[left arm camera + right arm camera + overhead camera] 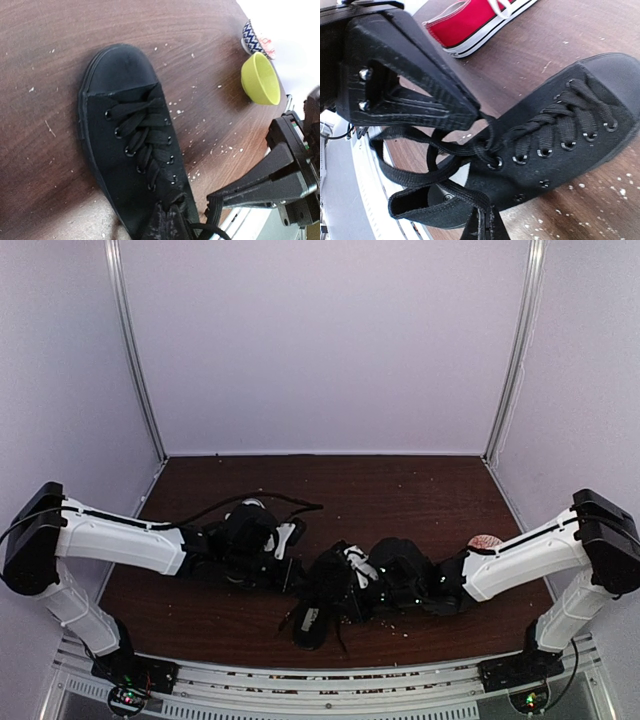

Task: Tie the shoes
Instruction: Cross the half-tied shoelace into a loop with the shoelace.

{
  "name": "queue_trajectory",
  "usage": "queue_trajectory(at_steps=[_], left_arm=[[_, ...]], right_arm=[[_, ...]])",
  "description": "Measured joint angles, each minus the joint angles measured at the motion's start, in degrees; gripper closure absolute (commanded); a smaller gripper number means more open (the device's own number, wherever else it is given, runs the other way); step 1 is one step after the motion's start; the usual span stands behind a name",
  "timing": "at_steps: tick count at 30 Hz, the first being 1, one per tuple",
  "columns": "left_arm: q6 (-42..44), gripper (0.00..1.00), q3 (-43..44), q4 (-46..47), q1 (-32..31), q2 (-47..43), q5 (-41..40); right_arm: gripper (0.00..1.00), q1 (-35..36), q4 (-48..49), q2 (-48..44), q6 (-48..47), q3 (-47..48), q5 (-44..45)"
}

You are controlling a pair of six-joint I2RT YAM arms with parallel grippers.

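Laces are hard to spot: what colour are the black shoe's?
Black, matching the shoe; the laces show best in the right wrist view.

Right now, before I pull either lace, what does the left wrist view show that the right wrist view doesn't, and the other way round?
Left wrist only: a yellow-green bowl and a blue-and-white patterned dish beside it, near the table's edge.
Right wrist only: the red sneaker and loose loops of lace at the ankle end.
Both: the black shoe on the brown table, with that arm's own fingers shut on a black lace: left fingers, right fingers.
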Motion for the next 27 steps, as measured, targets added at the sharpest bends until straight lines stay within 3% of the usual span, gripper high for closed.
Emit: queue_trajectory(at_steps=[12, 27], left_arm=[[0.87, 1.00, -0.79, 2.05, 0.00, -0.44, 0.33], [2.23, 1.00, -1.40, 3.63, 0.00, -0.44, 1.97]], right_arm=[[1.00, -0.28, -6.14, 1.22, -4.20, 6.36, 0.70], [1.00, -0.28, -6.60, 5.95, -6.88, 9.79, -1.31]])
